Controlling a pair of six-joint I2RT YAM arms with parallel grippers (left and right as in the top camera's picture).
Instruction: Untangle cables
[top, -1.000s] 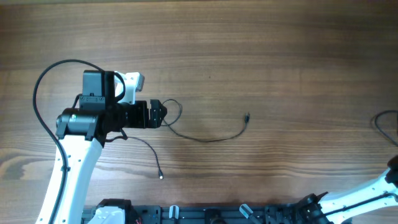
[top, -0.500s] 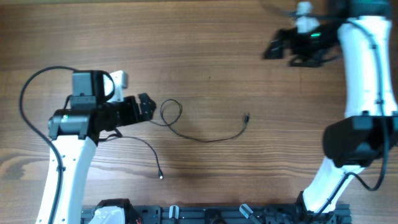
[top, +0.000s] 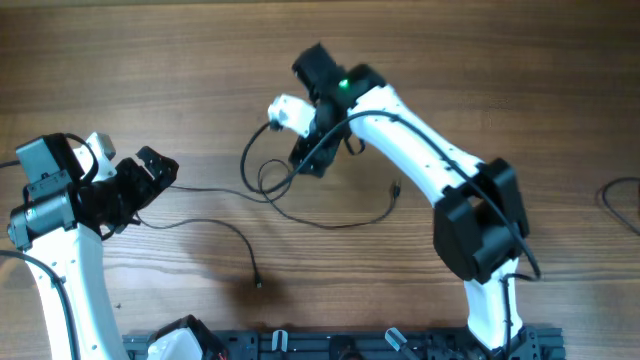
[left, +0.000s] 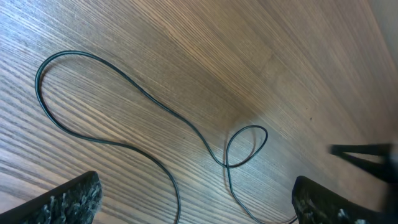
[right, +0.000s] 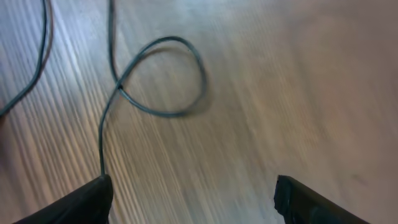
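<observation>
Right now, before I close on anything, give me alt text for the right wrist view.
A thin dark cable crosses over itself into one small loop on the wooden table, with its tail running down toward one of the two wide-open, empty jaws at the bottom edge. Another dark strand curves along the upper left.

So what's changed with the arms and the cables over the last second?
The left gripper drew back to the left, away from the cable loop, and is open. The right gripper swung in from the table's right side to above that loop, also open. The far plug and near plug lie where they were.
</observation>
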